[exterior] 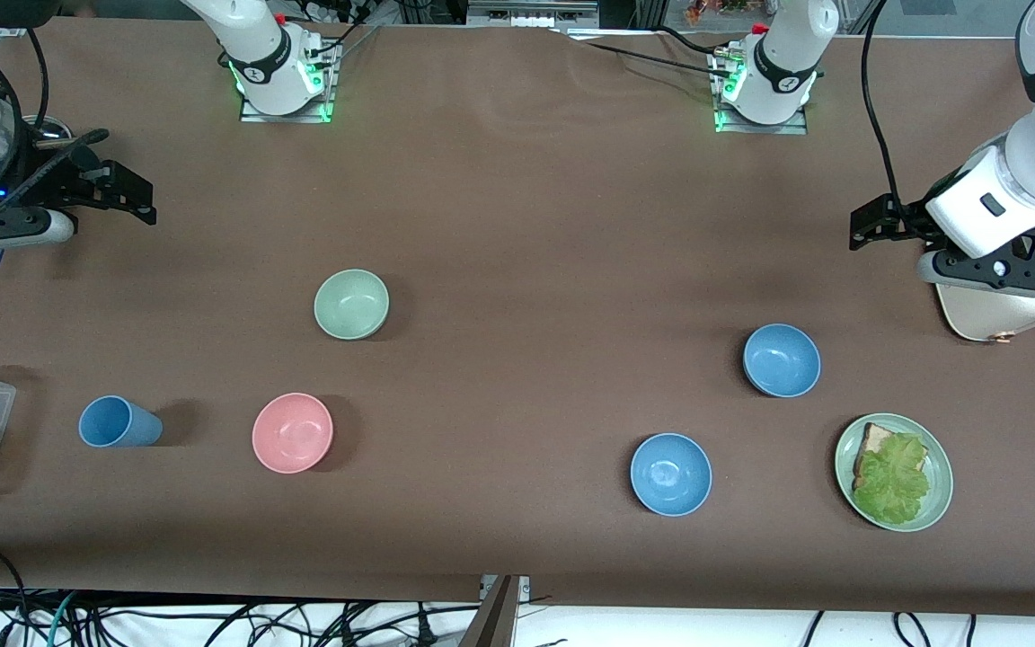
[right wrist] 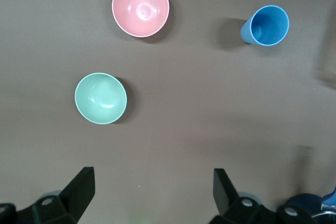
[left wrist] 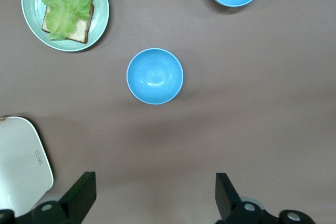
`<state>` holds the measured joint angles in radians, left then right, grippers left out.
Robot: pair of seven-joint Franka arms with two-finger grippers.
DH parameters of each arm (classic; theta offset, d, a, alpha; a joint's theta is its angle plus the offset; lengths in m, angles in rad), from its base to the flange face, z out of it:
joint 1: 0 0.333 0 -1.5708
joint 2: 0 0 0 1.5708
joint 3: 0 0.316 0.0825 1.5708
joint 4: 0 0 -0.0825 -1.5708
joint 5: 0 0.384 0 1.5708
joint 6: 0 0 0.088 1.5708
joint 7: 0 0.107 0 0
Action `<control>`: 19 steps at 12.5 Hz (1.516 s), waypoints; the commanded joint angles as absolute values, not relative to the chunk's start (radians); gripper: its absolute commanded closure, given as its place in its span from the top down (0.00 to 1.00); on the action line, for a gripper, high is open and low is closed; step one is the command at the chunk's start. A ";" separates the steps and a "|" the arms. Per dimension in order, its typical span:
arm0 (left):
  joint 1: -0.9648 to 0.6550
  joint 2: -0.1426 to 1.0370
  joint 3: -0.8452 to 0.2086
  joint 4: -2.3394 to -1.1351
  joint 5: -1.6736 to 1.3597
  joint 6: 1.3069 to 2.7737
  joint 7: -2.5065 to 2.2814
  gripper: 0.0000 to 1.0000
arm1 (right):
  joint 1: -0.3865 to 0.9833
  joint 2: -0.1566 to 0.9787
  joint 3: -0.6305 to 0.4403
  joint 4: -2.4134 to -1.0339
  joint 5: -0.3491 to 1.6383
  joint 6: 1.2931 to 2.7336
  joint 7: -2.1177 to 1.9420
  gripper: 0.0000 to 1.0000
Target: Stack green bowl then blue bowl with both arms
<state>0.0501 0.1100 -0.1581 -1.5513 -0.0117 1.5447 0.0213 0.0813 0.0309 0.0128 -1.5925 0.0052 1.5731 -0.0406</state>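
Both arms parked high at the worktop [exterior: 517, 207] ends, fingers spread, nothing held.

Green bowl [exterior: 351, 304] upright toward right arm's end; blue bowl [exterior: 782, 359] toward left arm's end, near left gripper [left wrist: 152, 195]; right gripper [right wrist: 149, 192]. Judged light, rigid, smooth: pinch across the rim wall.

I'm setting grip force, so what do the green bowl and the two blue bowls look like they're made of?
The green bowl looks like matte plastic or a plant-fibre composite: flat sage colour, only a soft highlight. Both blue bowls, one nearer the front camera and one farther, look alike, slightly glossier inside. Ceramic can't be ruled out.
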 commanded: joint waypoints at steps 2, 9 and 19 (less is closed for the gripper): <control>0.052 0.104 -0.160 -1.531 -0.025 1.522 0.015 1.00 | 0.069 0.035 0.018 -1.575 0.021 1.565 -0.034 1.00; 0.052 0.104 -0.158 -1.529 -0.025 1.522 0.018 1.00 | 0.071 0.040 0.020 -1.574 0.020 1.565 -0.035 1.00; 0.060 0.104 -0.153 -1.531 -0.025 1.499 0.021 1.00 | 0.074 0.080 0.023 -1.575 0.021 1.580 -0.054 1.00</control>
